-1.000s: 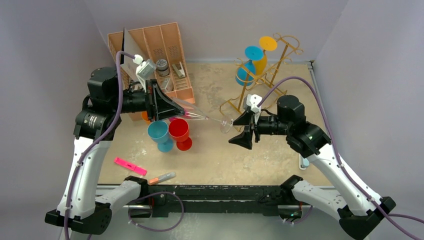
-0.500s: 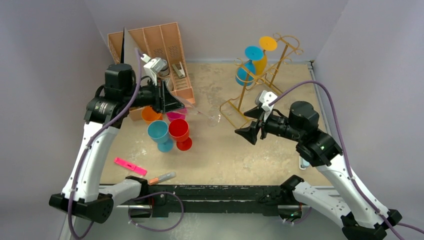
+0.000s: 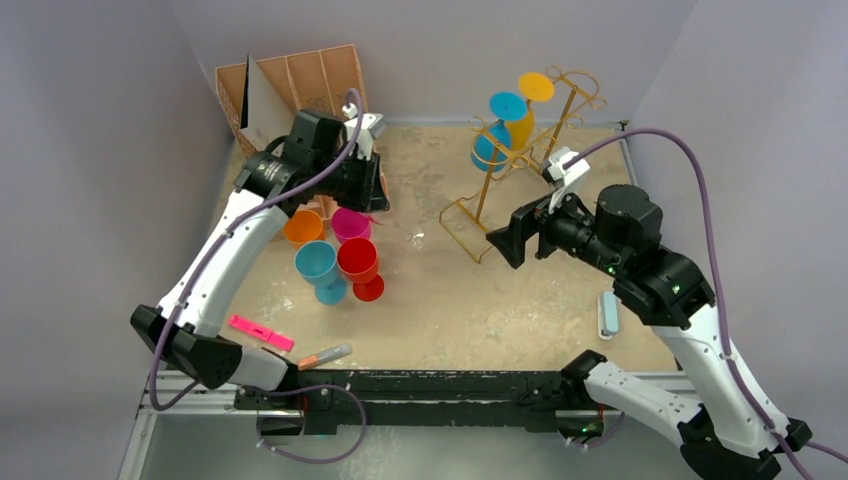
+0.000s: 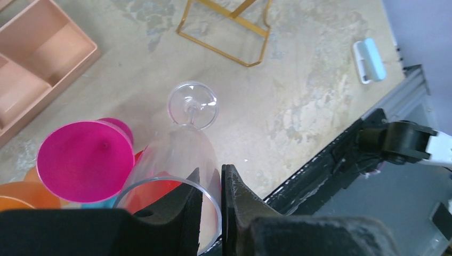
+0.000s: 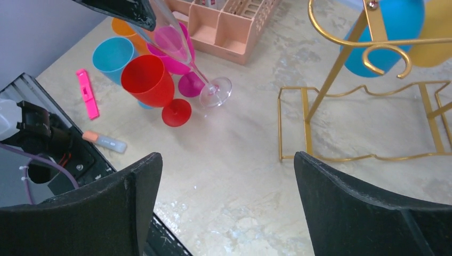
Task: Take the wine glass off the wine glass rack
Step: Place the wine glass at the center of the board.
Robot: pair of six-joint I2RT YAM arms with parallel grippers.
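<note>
A: Where's the clear wine glass (image 4: 178, 146)?
B: Centre of the top view, tilted, its rim pinched by the left gripper (image 4: 209, 173), apart from the thin gold wire rack (image 5: 337, 68).
A: And the right gripper (image 5: 226, 157)?
B: Spread wide, empty, beside the rack's base.

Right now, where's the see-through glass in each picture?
Top view: clear glass near the middle.
Left wrist: bottom centre, pinched in the left hand.
Right wrist: upper left, tilted.
Shared landmark: gold rack nearby.
</note>
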